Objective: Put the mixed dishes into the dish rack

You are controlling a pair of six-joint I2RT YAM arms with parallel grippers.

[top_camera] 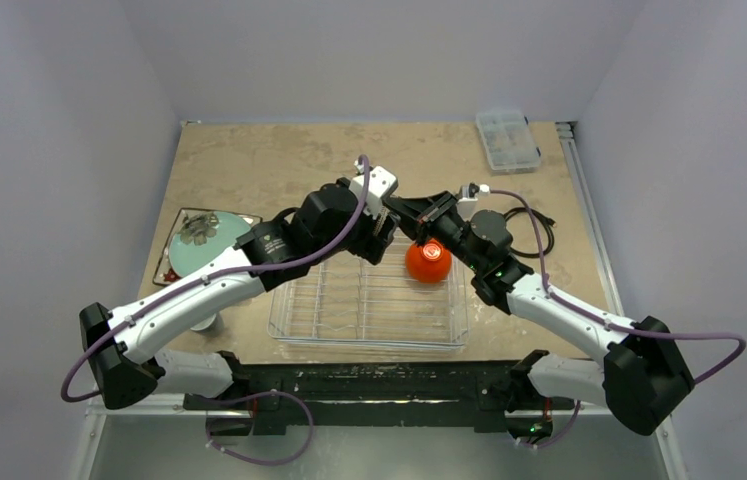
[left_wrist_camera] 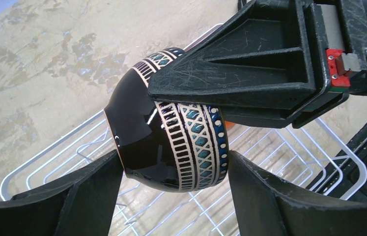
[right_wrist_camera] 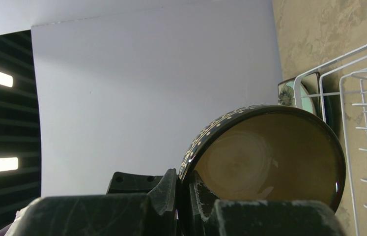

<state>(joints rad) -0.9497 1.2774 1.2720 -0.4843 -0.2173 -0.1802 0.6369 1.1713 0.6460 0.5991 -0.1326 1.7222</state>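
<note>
The dark brown bowl [left_wrist_camera: 171, 147] hangs on its side in the air above the far edge of the dish rack [top_camera: 369, 341], with both arms meeting at it. The right gripper [right_wrist_camera: 185, 189] is closed down to a narrow slit on the bowl's rim, one finger inside against the tan interior and the other outside on the dotted band. The left gripper [left_wrist_camera: 175, 162] is spread wide around the same bowl. One of its fingers [left_wrist_camera: 93, 196] lies by the glossy base and the other by the patterned rim, both right up against it. I cannot tell whether they are pressing on it or only flanking it. The orange bowl [top_camera: 428, 262] sits in the rack's far right corner, just below the two grippers. To the left of the rack, on the desk [top_camera: 249, 160], the round pale-teal plate [top_camera: 204, 245] rests on top of the square flower-patterned plate [top_camera: 171, 268]. The small grey cup [top_camera: 206, 322] stands nearer the rack's near left corner, partly hidden under the left arm. Well beyond the rack's far right corner lies a clear compartment box [top_camera: 507, 138], and a black cable [top_camera: 539, 225] coils to the rack's right.
</note>
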